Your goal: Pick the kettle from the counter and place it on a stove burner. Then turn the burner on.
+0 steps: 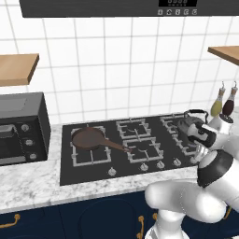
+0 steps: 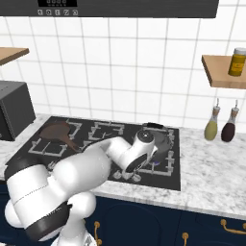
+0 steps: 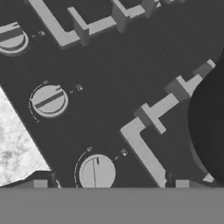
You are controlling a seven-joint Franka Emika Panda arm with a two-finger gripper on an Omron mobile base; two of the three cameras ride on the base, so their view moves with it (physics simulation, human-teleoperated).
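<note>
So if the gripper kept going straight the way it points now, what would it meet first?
Probably the round burner knob on the black cooktop, just ahead of the gripper, with the kettle off to one side; depth is uncertain.

I see a brown frying pan (image 1: 89, 138) on the black cooktop (image 1: 126, 161); left of the cooktop, a microwave (image 1: 21, 128); right of it, two bottles (image 2: 221, 125).

We see our white arm rising from the base in 2 bulky rounded links with a dark band at the joint, then bending forward and low. The forearm reaches out and ends in a wrist tilted downward. In the hand view our gripper (image 3: 110, 185) looks steeply down; its 2 fingertips (image 3: 40, 184) show as small grey blocks set far apart at the bottom, the jaws spread wide with nothing between them.
</note>
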